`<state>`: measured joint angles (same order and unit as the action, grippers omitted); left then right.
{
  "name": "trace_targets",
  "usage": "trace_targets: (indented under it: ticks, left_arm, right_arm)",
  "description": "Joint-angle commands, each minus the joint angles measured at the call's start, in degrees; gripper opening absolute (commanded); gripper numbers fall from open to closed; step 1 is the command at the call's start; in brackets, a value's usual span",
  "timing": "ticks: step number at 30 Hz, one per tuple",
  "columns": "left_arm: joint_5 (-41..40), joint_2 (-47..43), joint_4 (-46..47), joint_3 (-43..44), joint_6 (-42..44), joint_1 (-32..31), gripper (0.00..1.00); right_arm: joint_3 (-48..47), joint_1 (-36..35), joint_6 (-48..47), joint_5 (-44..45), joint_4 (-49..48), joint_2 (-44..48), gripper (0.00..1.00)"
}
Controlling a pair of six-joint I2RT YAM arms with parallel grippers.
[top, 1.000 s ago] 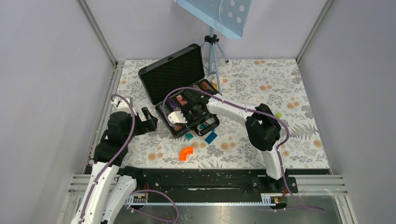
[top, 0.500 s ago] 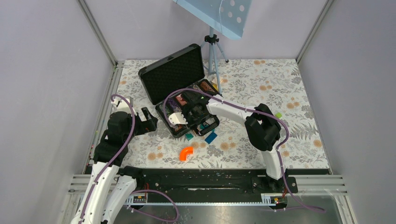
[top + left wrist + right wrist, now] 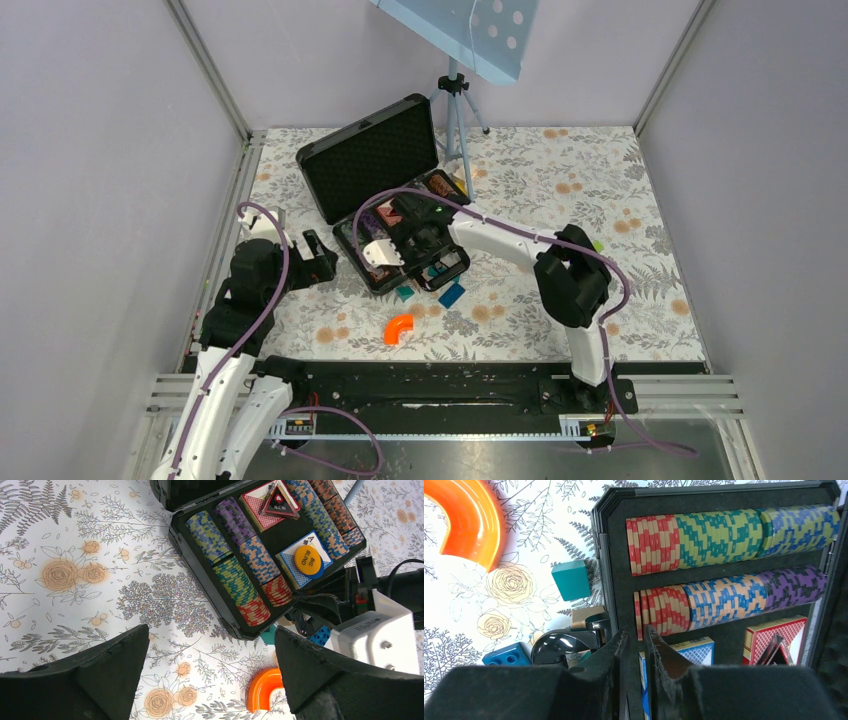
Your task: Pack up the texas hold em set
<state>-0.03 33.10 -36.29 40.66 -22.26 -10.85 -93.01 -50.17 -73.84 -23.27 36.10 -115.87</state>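
Top external view: a black hard briefcase point(image 3: 372, 158) lies open on the floral-patterned tabletop point(image 3: 560, 200), its foam-lined lid tipped back so the tray is free for loading. Inside, rows of striped poker chips point(image 3: 235, 580) lie on edge in foam channels that keep them from rolling. A red card deck point(image 3: 255, 507) carries a dark triangular "ALL IN" marker point(image 3: 278, 502), and a blue card deck point(image 3: 287, 560) carries an orange round "BIG BLIND" chip point(image 3: 306, 560) (each deck sits flat in its own pocket). The right tool point(image 3: 636, 631) hovers low over the near end of the tray by the blue deck, its jaws a narrow slit apart with nothing seen between them. The left tool point(image 3: 211, 629) hangs spread wide and empty just left of the case, probably placed there to help with the lid. An orange curved plastic piece point(image 3: 399, 328), a small teal block point(image 3: 570, 580) and a small blue block point(image 3: 506, 655) lie outside on the tabletop by the case's near edge. With the tray looking full, closing the lid seems the main step left.
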Motion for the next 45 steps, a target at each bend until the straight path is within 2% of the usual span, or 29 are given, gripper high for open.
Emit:
trace_targets:
  ticks: [1, 6, 8, 9, 12, 15, 21, 23, 25, 26, 29, 32, 35, 38, 42, 45]
  left_arm:
    - [-0.2, -0.1, 2.5, 0.2, 0.7, -0.1, 0.95]
    - [-0.3, -0.1, 2.5, 0.2, 0.7, -0.2, 0.95]
    - [-0.2, -0.2, 2.5, 0.2, 0.7, -0.2, 0.95]
    - [-0.2, -0.3, 2.5, 0.2, 0.6, -0.2, 0.95]
    - [-0.2, -0.4, 2.4, 0.2, 0.6, -0.2, 0.95]
    - [-0.2, -0.2, 2.5, 0.2, 0.6, -0.1, 0.95]
    - [-0.5, 0.1, 2.3, 0.3, 0.6, -0.2, 0.95]
    - [-2.0, 0.2, 1.8, 0.6, 0.5, -0.2, 0.95]
    - [-3.4, 0.1, 1.6, 0.8, 0.3, -0.2, 0.95]
    - [-4.0, 0.2, 1.6, 1.2, 0.3, -0.1, 0.95]
    - [-5.1, 1.9, 1.1, 3.7, 0.2, -0.2, 0.95]
    - [-5.7, 5.1, 1.1, 8.1, -0.3, -0.1, 0.95]
    - [-5.7, 9.1, 2.3, 13.4, -1.5, -0.1, 0.95]
    - [-5.9, 13.8, 3.3, 18.8, -2.4, -0.2, 0.94]
    - [-8.0, 20.4, 4.0, 26.2, -2.7, -0.1, 0.94]
    - [-9.0, 24.9, 5.0, 31.0, -2.0, 0.3, 0.94]
  right_arm:
    - [0.4, -0.5, 0.6, -1.6, 0.0, 3.9, 0.24]
    - [0.9, -0.6, 2.5, -2.5, -0.5, 5.5, 0.23]
    - [2.6, -0.5, 5.1, -2.9, -4.0, 7.6, 0.23]
    - [9.3, -0.5, 14.1, -3.6, -16.6, 12.3, 0.24]
    - [17.8, -0.5, 25.8, -0.8, -33.4, 17.9, 0.3]
    - [24.5, -0.6, 38.2, 4.8, -46.1, 22.7, 0.35]
    - [36.4, -0.5, 59.6, 12.6, -55.5, 34.6, 0.49]
    - [41.0, -0.4, 71.1, 17.5, -58.9, 39.2, 0.62]
    - [45.9, -0.5, 85.1, 20.5, -63.2, 43.0, 0.69]
    - [48.6, -0.5, 88.9, 20.9, -64.6, 45.0, 0.73]
    - [52.1, -0.5, 97.9, 22.9, -61.0, 49.4, 0.82]
    - [49.6, -0.4, 105.7, 26.6, -46.6, 53.1, 0.86]
    - [44.2, -0.3, 111.3, 22.8, -31.9, 55.0, 0.89]
    - [43.9, -0.3, 115.0, 19.3, -26.1, 57.2, 0.91]
    - [50.4, -0.3, 118.6, 26.1, -23.6, 63.3, 0.93]
    - [50.9, -0.2, 118.5, 34.9, -14.9, 67.8, 0.94]
